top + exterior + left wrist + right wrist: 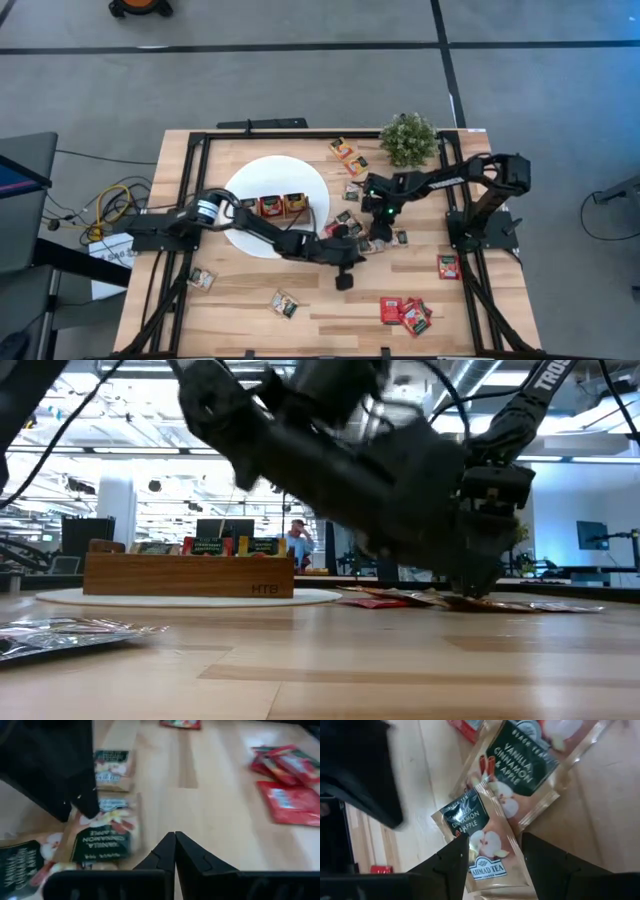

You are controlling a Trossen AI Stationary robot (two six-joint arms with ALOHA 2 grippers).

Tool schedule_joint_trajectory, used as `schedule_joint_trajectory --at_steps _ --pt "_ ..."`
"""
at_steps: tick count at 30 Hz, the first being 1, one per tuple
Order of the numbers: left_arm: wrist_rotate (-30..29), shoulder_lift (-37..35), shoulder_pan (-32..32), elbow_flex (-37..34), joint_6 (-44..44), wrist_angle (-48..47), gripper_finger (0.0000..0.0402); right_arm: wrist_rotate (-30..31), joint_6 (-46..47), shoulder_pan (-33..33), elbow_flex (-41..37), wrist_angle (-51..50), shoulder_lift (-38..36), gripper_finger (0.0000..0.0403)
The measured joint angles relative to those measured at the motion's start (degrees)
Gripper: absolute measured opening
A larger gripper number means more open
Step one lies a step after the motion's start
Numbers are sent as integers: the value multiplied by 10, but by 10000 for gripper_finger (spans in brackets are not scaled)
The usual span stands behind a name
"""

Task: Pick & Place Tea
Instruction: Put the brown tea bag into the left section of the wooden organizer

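Right gripper (pixel 490 865) is down on the table beside the white disc (pixel 250 180), fingers parted around a vanilla-apple sachet (pixel 482 847) lying flat. Left gripper (pixel 175 851) is pinched shut, empty, just beside it, over bare wood near the red sachets (pixel 287 780).

1. A light wooden table (pixel 250 320) with a black frame stands on a grey floor.
2. A white disc (pixel 262 175) carries a brown wooden tray (pixel 284 206) holding sachets.
3. The left arm reaches across the disc; its left gripper (pixel 345 268) is near the table's middle.
4. The right gripper (pixel 378 232) hangs over a cluster of tea sachets (pixel 345 222).
5. A small green potted plant (pixel 408 139) sits at the far edge.
6. Red sachets (pixel 405 311) lie at the near edge.
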Motion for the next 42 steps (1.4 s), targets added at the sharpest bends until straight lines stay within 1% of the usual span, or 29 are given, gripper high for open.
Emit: schedule_joint_trajectory --at_steps 6,10,12,15,17,20,21,23,25,28,30,32,35,37,40,42 --pt "-2 24 24 23 -7 -47 0 -8 3 21 0 -4 0 172" --pt "-41 24 28 23 -6 -57 0 -15 5 34 -1 -6 0 164" --pt "-50 24 29 23 -3 -57 0 -18 6 39 -2 -7 0 154" --pt "-59 24 28 23 -2 -58 0 -20 6 46 -2 -11 1 122" --pt "-68 24 28 23 -2 -61 0 -20 6 51 -2 -11 1 86" --pt "-106 7 26 22 10 -96 0 -20 10 57 -2 -21 1 23" --pt "-121 -4 23 22 16 -112 0 -19 10 61 -2 -28 0 12" --pt "-160 -34 15 22 25 -153 0 -11 16 71 -2 -46 -8 10" --pt "-194 -59 7 22 26 -183 0 13 21 85 -2 -63 -23 8" --pt "-219 -85 -3 22 27 -225 0 44 29 112 -2 -80 -63 3" --pt "-219 -92 -7 22 27 -229 0 73 49 134 -2 -80 -103 5" --pt "-210 -94 -11 22 28 -228 0 128 66 160 -1 -67 -140 3" --pt "-199 -94 -17 22 35 -220 0 271 93 207 -1 -42 -183 2" --pt "-204 -94 -22 22 42 -203 0 361 110 240 -1 -25 -198 2" --pt "-202 -104 -27 21 63 -199 8 434 111 287 -1 -6 -199 1" --pt "-196 -117 -30 21 67 -200 25 475 116 311 -1 -1 -196 1"
